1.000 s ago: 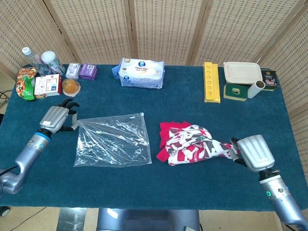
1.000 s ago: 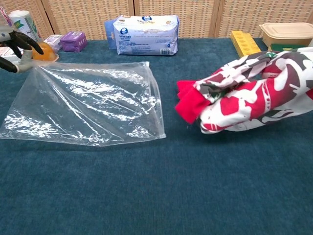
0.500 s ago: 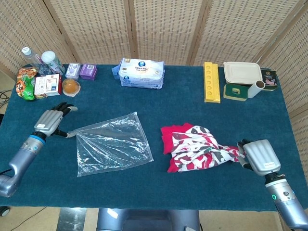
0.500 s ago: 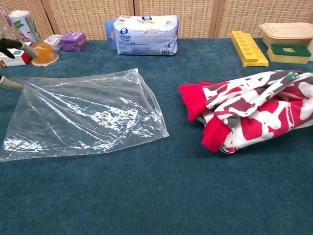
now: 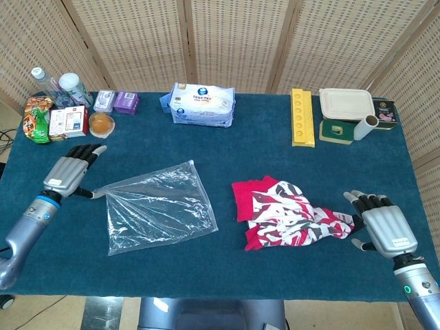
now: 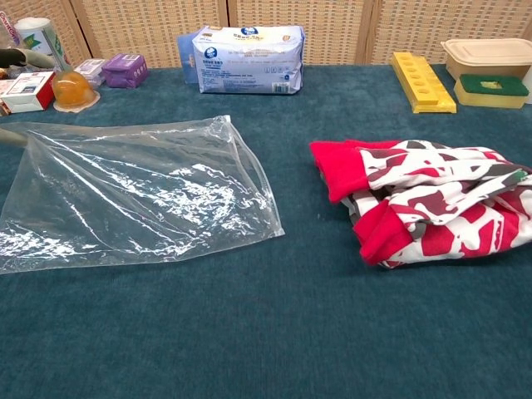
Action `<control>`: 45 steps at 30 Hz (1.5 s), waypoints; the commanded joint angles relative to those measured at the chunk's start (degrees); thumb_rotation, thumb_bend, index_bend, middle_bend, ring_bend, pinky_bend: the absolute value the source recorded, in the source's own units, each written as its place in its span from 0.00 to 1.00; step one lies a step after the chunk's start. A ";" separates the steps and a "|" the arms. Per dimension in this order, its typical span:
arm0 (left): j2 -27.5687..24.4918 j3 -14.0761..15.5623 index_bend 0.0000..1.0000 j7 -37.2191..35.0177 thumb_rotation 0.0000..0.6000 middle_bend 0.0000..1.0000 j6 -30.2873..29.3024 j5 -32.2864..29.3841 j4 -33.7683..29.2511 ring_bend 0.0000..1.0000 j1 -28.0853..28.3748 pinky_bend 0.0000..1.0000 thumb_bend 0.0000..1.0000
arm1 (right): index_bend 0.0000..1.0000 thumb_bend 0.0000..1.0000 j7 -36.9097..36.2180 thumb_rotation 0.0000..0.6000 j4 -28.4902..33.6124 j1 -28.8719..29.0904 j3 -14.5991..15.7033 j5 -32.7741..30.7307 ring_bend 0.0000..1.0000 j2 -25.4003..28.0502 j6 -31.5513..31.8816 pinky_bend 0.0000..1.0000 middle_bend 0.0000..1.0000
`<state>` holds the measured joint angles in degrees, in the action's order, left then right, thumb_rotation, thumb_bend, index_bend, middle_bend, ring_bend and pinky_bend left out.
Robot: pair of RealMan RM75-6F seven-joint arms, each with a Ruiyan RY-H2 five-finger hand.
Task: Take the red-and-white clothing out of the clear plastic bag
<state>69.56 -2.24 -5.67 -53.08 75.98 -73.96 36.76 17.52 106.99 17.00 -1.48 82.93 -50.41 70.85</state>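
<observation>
The red-and-white clothing (image 5: 289, 216) (image 6: 432, 208) lies in a crumpled heap on the blue tablecloth, fully outside the bag. To its left, the clear plastic bag (image 5: 158, 206) (image 6: 141, 191) lies empty with its left corner raised. My left hand (image 5: 69, 172) sits at the bag's left corner with its fingers stretched out; the thumb touches that corner. My right hand (image 5: 385, 227) hovers just right of the clothing with its fingers spread, holding nothing. The chest view shows only fingertips (image 6: 25, 56) of the left hand at its left edge.
Along the far edge stand bottles (image 5: 58, 86), a snack pouch (image 5: 38, 118), a red-and-white box (image 5: 67, 122), an orange cup (image 5: 101, 124), purple boxes (image 5: 115, 102), a wipes pack (image 5: 202, 104), a yellow tray (image 5: 302, 117) and a lidded container (image 5: 346, 104).
My right hand has let go of the clothing and drawn back to the right, and the heap has settled flat. My left hand's fingers have straightened and the bag has shifted slightly left.
</observation>
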 commanded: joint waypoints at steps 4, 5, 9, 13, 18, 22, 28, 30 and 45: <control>-3.38 0.52 0.00 8.25 0.70 0.04 0.32 -3.70 -6.35 0.00 -1.50 0.04 0.00 | 0.14 0.09 -1.97 0.91 -0.74 -1.19 0.50 1.73 0.25 0.33 1.55 0.24 0.19; -4.41 0.79 0.00 8.67 0.69 0.04 1.60 -4.49 -7.90 0.00 -1.45 0.04 0.00 | 0.14 0.09 -2.39 0.90 -0.94 -1.31 0.54 2.12 0.24 0.24 1.78 0.24 0.19; -6.42 1.42 0.00 11.03 0.69 0.04 2.25 -4.74 -10.47 0.00 -1.62 0.03 0.00 | 0.14 0.09 -3.46 0.90 -1.76 -1.66 0.69 3.11 0.24 -0.02 2.28 0.23 0.19; -7.42 2.07 0.00 9.68 0.70 0.04 1.06 -2.76 -14.15 0.00 -2.84 0.03 0.00 | 0.14 0.09 -3.65 0.91 -1.91 -2.27 0.75 3.23 0.24 0.03 2.90 0.23 0.19; -8.48 2.39 0.00 9.07 0.71 0.04 -8.32 1.57 -17.96 0.00 -7.32 0.03 0.00 | 0.14 0.09 -3.96 0.90 -1.74 -3.40 0.85 3.94 0.23 -0.06 4.65 0.23 0.19; -8.73 2.64 0.00 9.03 0.72 0.04 -14.64 2.59 -19.92 0.00 -11.14 0.03 0.00 | 0.16 0.09 -5.04 0.91 -2.38 -3.96 0.70 4.27 0.23 -0.75 5.65 0.23 0.20; -8.59 3.66 0.00 7.63 0.85 0.04 -25.37 3.63 -22.28 0.00 -18.83 0.03 0.00 | 0.21 0.12 -6.10 0.91 -4.62 -4.85 0.26 4.72 0.24 -3.29 7.52 0.24 0.22; -8.24 4.31 0.00 7.00 0.85 0.04 -28.55 4.43 -22.67 0.00 -21.27 0.03 0.00 | 0.24 0.16 -6.06 0.92 -5.44 -5.35 -0.25 4.53 0.25 -4.30 8.91 0.25 0.24; -6.85 8.15 0.00 4.49 0.87 0.04 -45.71 8.72 -23.11 0.00 -36.35 0.03 0.01 | 0.31 0.19 -4.85 1.00 -7.49 -9.62 0.20 3.48 0.28 -7.43 13.82 0.26 0.28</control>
<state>62.36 5.59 -0.95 -97.98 84.20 -97.05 1.26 12.61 99.43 7.73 -1.43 86.72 -57.79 84.54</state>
